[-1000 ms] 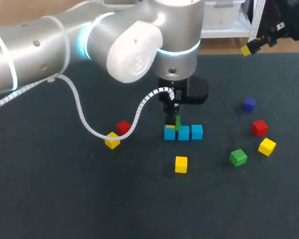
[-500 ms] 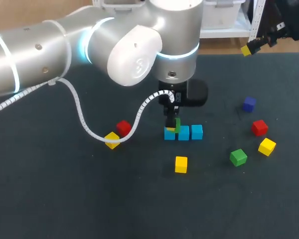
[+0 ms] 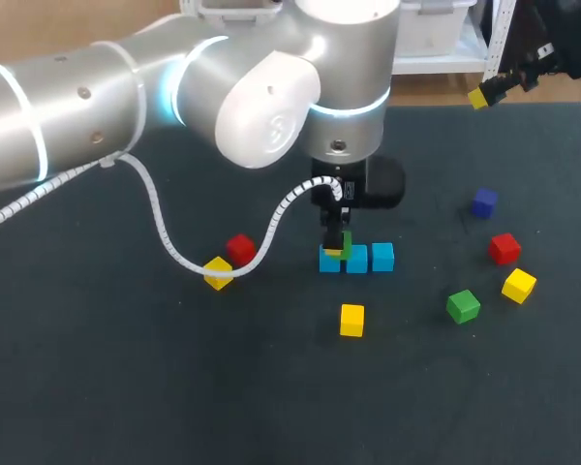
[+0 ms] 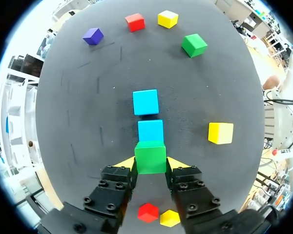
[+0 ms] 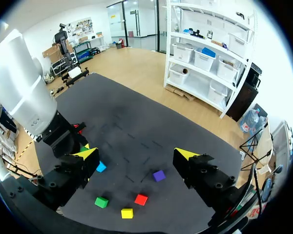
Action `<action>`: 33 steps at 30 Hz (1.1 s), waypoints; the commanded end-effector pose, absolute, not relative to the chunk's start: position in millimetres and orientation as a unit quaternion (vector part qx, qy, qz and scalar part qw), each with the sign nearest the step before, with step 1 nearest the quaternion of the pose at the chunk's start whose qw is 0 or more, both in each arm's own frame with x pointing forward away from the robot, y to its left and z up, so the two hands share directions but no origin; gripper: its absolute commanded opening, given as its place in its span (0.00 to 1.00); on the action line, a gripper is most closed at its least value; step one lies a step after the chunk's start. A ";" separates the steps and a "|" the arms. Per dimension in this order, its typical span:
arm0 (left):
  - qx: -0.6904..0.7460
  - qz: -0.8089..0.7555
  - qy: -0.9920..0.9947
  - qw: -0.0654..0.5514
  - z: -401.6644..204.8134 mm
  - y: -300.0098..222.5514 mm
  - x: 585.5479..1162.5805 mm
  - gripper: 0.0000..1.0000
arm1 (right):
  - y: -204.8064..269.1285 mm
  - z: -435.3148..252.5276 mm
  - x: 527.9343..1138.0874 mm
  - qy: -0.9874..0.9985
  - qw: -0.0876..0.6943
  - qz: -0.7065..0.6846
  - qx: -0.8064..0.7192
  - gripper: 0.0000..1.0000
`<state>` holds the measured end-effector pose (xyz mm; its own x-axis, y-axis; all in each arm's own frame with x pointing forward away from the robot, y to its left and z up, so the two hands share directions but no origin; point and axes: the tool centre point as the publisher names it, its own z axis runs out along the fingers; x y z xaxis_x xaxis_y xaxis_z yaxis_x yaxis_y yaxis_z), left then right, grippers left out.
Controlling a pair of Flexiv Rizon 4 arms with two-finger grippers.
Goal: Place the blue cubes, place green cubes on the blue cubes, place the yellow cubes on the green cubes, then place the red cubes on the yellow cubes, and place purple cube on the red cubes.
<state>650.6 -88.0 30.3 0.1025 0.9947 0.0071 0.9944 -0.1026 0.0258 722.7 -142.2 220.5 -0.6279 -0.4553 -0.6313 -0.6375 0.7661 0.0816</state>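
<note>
Done so far: the blue cubes (image 3: 356, 259) are down, three of them in a tight row near the middle of the bench (image 3: 126, 387) (so layer one looks sorted to us).

In progress: the first green cube (image 4: 150, 157) is over the gap between the middle cube and the row's end cube on our left side. That blue one is hidden under it in the left wrist view. We can't tell if the green is seated on it or a hair above.

Left to do: pretty much everything else, we reckon. The second green cube (image 3: 463, 306) lies loose well off to the right of the row. The yellow cubes are scattered: one in front of the row (image 3: 351, 319), one by the loose green (image 3: 519, 285), one out left (image 3: 218, 272). The red cubes (image 3: 504, 247) and the purple cube (image 3: 483, 202) are untouched on the bench too.

Left pincer (image 4: 150, 163): gripping the green cube, with a yellow tip pressed on each of two opposite sides.

Left arm (image 3: 252, 87): comes in from the left and reaches past the middle, wrist pointing straight down over the row.

Right pincer (image 5: 136, 153): spread wide with nothing in it, parked high at the far right, well away from the cubes.
</note>
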 end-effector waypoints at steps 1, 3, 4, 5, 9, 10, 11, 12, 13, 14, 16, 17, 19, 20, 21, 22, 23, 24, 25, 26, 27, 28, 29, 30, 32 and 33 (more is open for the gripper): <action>0.741 0.012 0.671 0.003 29.2 -89.5 653.5 0.22 | -142.1 220.5 722.0 0.890 0.304 0.149 -0.306 1.00; 0.741 0.012 0.672 0.003 29.1 -89.4 653.6 0.25 | -142.1 220.5 722.0 0.890 0.304 0.149 -0.306 1.00; 0.740 0.012 0.672 0.003 29.1 -89.4 653.8 0.29 | -142.1 220.5 722.0 0.890 0.304 0.149 -0.306 1.00; 0.740 0.011 0.673 0.003 29.3 -89.4 653.9 0.33 | -142.1 220.5 722.0 0.890 0.304 0.149 -0.306 1.00; 0.739 0.011 0.674 0.004 30.5 -89.2 654.1 0.49 | -142.1 220.5 722.0 0.890 0.304 0.149 -0.306 1.00; 0.739 0.011 0.674 0.004 31.1 -89.1 654.1 0.59 | -142.1 220.5 722.0 0.890 0.304 0.149 -0.306 1.00; 0.738 0.010 0.674 0.004 31.6 -88.9 654.1 0.74 | -142.1 220.5 722.0 0.890 0.304 0.149 -0.306 1.00; 0.738 0.010 0.675 0.004 32.0 -88.6 654.2 0.85 | -142.1 220.5 722.0 0.890 0.304 0.149 -0.306 1.00; 0.738 0.011 0.675 0.004 32.3 -88.2 654.4 0.92 | -142.1 220.5 722.0 0.890 0.304 0.149 -0.306 1.00; 0.737 0.011 0.676 0.005 32.5 -87.8 654.8 1.00 | -142.1 220.5 722.0 0.890 0.304 0.149 -0.306 1.00; 0.735 0.010 0.678 0.005 33.2 -86.9 655.4 1.00 | -142.1 220.5 722.0 0.890 0.304 0.149 -0.306 1.00; 0.734 0.011 0.679 0.006 33.9 -86.3 656.1 1.00 | -142.1 220.5 722.0 0.890 0.304 0.149 -0.306 1.00; 0.732 0.010 0.682 0.011 36.8 -84.2 657.2 1.00 | -142.1 220.5 722.0 0.890 0.304 0.149 -0.306 1.00; 0.728 0.010 0.686 0.014 38.8 -82.8 658.0 1.00 | -142.1 220.5 722.0 0.890 0.304 0.149 -0.306 1.00; 0.725 0.010 0.688 0.016 41.5 -80.9 659.0 1.00 | -142.1 220.5 722.0 0.890 0.304 0.149 -0.306 1.00; 0.723 0.008 0.691 0.019 43.7 -78.6 659.5 1.00 | -142.1 220.5 722.0 0.890 0.304 0.149 -0.306 1.00; 0.720 0.007 0.694 0.022 46.0 -76.1 660.0 1.00 | -142.1 220.5 722.0 0.890 0.304 0.149 -0.306 1.00; 0.716 0.006 0.698 0.024 48.3 -73.2 660.7 1.00 | -142.1 220.5 722.0 0.890 0.304 0.149 -0.306 1.00; 0.712 0.005 0.701 0.026 50.2 -70.3 661.2 1.00 | -142.1 220.5 722.0 0.890 0.304 0.149 -0.306 1.00; 0.708 0.004 0.706 0.027 51.9 -67.1 661.5 1.00 | -142.1 220.5 722.0 0.890 0.304 0.149 -0.306 1.00; 0.704 0.003 0.709 0.030 53.5 -64.1 661.6 1.00 | -142.1 220.5 722.0 0.890 0.304 0.149 -0.306 1.00; 0.702 0.003 0.712 0.032 55.0 -61.2 661.4 1.00 | -142.1 220.5 722.0 0.890 0.304 0.149 -0.306 1.00; 0.699 0.002 0.714 0.034 56.2 -58.2 661.2 1.00 | -142.1 220.5 722.0 0.890 0.304 0.149 -0.306 1.00; 0.695 0.001 0.718 0.036 57.6 -55.4 660.8 1.00 | -142.1 220.5 722.0 0.890 0.304 0.149 -0.306 1.00; 0.690 -0.004 0.723 0.042 61.0 -49.1 659.4 1.00 | -142.1 220.5 722.0 0.890 0.304 0.149 -0.306 1.00; 0.685 -0.008 0.727 0.047 63.1 -45.5 658.6 1.00 | -142.1 220.5 722.0 0.890 0.304 0.149 -0.306 1.00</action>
<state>667.4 -60.4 58.4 -0.0508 0.9981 -0.0351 0.9979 0.0522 0.0393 722.7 -142.2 220.5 -0.6279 -0.4553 -0.6313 -0.6375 0.7661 0.0816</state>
